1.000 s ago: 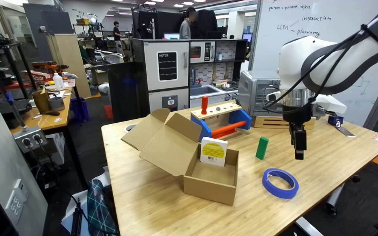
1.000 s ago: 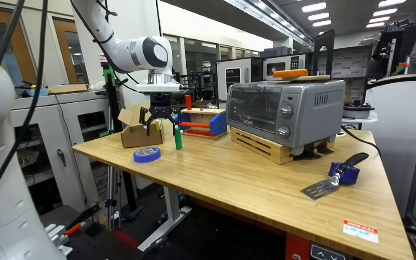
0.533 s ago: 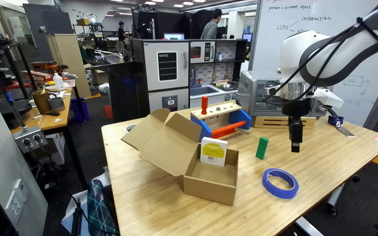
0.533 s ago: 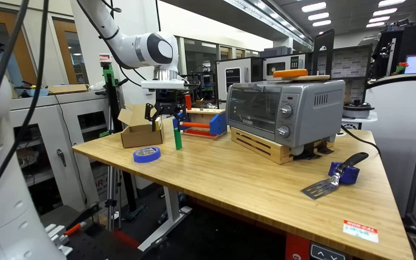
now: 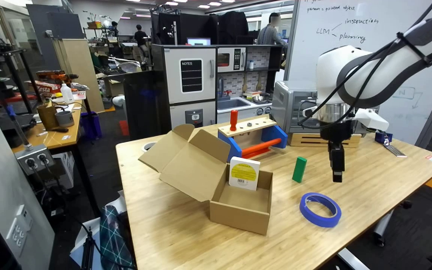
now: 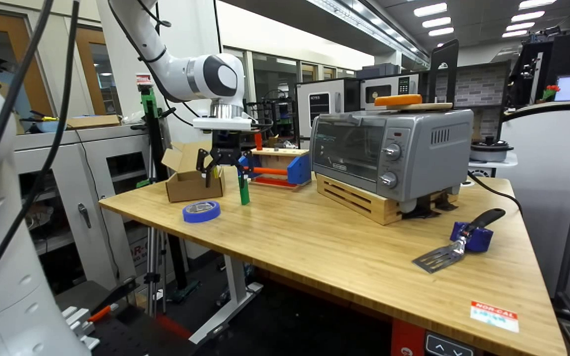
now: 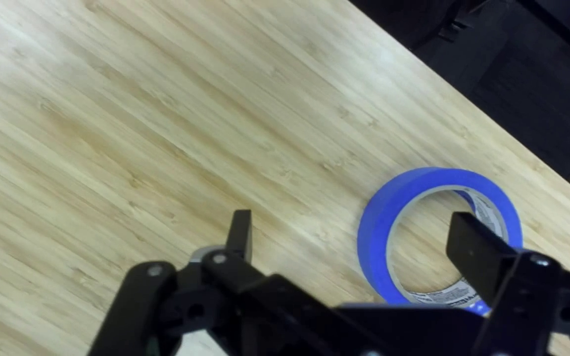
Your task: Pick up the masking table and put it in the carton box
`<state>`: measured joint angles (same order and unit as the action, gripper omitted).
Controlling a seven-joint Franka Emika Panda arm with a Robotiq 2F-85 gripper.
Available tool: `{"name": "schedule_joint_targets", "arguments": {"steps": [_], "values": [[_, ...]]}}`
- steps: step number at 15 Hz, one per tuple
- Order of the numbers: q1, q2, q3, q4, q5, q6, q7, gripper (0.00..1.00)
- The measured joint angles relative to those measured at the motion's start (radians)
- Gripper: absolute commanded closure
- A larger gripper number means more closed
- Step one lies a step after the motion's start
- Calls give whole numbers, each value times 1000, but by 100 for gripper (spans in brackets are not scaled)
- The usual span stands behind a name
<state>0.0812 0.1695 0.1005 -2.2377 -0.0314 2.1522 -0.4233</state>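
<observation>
The masking tape, a flat blue ring [image 5: 321,222], lies on the table and also shows in an exterior view [image 6: 201,216]. The open carton box [image 5: 238,219] stands apart from it with its flaps folded back; it shows in an exterior view too [image 6: 190,191]. My gripper [image 5: 337,177] points down above the table, open and empty. Its spread fingers show in an exterior view [image 6: 225,182]. In the wrist view my gripper [image 7: 348,220] has one finger [image 7: 478,252] overlapping the tape's hollow [image 7: 381,237] and the other over bare table. The ring's lower right is partly hidden.
A green block [image 5: 299,170] stands near the tape. A white box with a yellow label [image 5: 244,173] is inside the carton. A red-and-blue toy set [image 5: 253,138], a toaster oven [image 6: 389,153] and a spatula [image 6: 455,247] are also on the table. The table edge [image 7: 468,99] runs close to the tape.
My gripper has shifted slightly and turned a little over the last second; it rose, then lowered again since half a second ago. It stays open. The tape and box have not moved.
</observation>
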Motion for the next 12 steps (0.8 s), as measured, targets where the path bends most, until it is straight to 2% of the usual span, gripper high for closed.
{"name": "schedule_joint_targets", "arguments": {"steps": [7,12], "values": [[20,36,39,28,4,-1,-3,0],[20,111,60,71,57,-1,-36,0]]}}
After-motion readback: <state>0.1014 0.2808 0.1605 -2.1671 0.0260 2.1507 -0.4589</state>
